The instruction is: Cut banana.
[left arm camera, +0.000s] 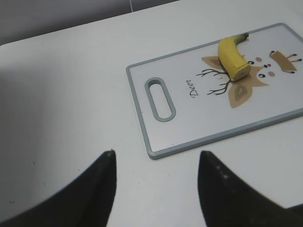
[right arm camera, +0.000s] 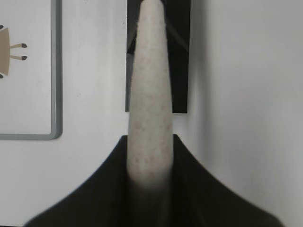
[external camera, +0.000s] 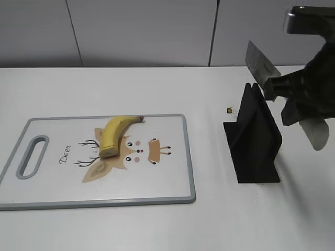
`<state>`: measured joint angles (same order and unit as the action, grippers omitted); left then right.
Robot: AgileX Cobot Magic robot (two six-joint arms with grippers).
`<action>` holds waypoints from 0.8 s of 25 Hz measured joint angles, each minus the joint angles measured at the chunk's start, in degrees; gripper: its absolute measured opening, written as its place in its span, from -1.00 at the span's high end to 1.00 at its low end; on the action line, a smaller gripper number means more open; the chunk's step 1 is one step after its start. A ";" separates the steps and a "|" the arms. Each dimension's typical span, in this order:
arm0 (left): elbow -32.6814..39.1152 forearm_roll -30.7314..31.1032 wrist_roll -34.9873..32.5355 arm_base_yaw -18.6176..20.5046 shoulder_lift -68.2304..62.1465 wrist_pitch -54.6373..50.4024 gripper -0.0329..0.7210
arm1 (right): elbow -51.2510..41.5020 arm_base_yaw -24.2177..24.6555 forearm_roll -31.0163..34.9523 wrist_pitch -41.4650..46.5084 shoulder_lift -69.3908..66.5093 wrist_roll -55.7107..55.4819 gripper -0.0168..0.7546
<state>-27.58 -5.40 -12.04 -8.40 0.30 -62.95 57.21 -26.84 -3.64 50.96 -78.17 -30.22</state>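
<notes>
The banana point(external camera: 112, 135) is a short curved yellow piece with a flat cut end and a dark stem tip. It lies on the white deer-print cutting board point(external camera: 172, 180) and also shows in the left wrist view point(left arm camera: 231, 56). My right gripper point(external camera: 287, 90) is shut on a knife, held in the air above the black knife stand point(external camera: 254, 141). The blade point(external camera: 260, 65) points up and to the left. The speckled handle point(right arm camera: 150, 94) runs between the jaws point(right arm camera: 150, 142). My left gripper point(left arm camera: 156, 153) is open and empty over bare table, short of the board's handle end point(left arm camera: 160, 99).
The board point(left arm camera: 199, 123) has a grey rim and a handle slot at its left end. A small dark-yellow scrap point(external camera: 230, 110) lies on the table between board and stand. The stand also shows under the knife handle point(right arm camera: 182, 56). A grey wall stands behind the table.
</notes>
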 joint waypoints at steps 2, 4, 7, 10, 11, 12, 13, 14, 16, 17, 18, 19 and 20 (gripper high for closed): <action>0.00 0.00 0.00 0.00 0.00 0.06 -0.50 | 0.00 0.00 0.00 -0.02 -0.88 -0.20 0.54; 0.00 0.00 0.00 0.00 0.00 0.13 -0.50 | 0.00 0.00 0.00 -0.07 -1.65 -0.30 0.54; 0.00 0.00 0.00 0.00 0.00 0.19 -0.48 | 0.00 0.00 0.00 -0.07 -3.21 -0.47 0.54; 0.00 0.00 0.00 0.00 0.00 0.19 -0.47 | 0.00 0.00 -0.05 -0.14 -5.31 -1.10 0.54; 0.00 0.00 0.00 0.00 0.00 0.19 -0.47 | 0.00 0.00 -0.05 -0.14 -6.01 -1.30 0.54; 0.00 0.00 0.00 0.00 0.00 0.19 -0.47 | 0.00 0.00 -0.05 -0.14 -6.67 -1.42 0.54; 0.00 0.00 0.00 0.00 0.00 0.19 -0.46 | 0.00 0.00 0.00 -0.14 -7.13 -1.45 0.54; 0.00 0.00 0.00 0.00 0.00 0.19 -0.46 | 0.00 0.00 0.16 -0.14 -7.67 -1.65 0.54; 0.00 0.00 0.00 0.00 0.00 0.19 -0.46 | 0.00 0.00 0.41 -0.18 -8.43 -2.25 0.54; 0.00 0.00 0.00 0.00 0.00 0.19 -0.46 | 0.00 0.00 0.41 -0.18 -8.72 -2.39 0.54; 0.00 0.00 0.00 0.00 0.00 0.19 -0.46 | 0.00 0.00 0.45 -0.18 -8.78 -2.47 0.54; 0.00 0.00 0.00 0.00 0.00 0.19 -0.45 | 0.00 0.00 0.45 -0.18 -8.85 -2.54 0.54; 0.00 0.00 0.00 0.00 0.00 0.19 -0.45 | 0.00 0.00 0.45 -0.20 -8.85 -2.54 0.51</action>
<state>-27.58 -5.40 -12.04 -8.40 0.30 -62.76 57.21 -26.84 -3.19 50.76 -87.02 -32.77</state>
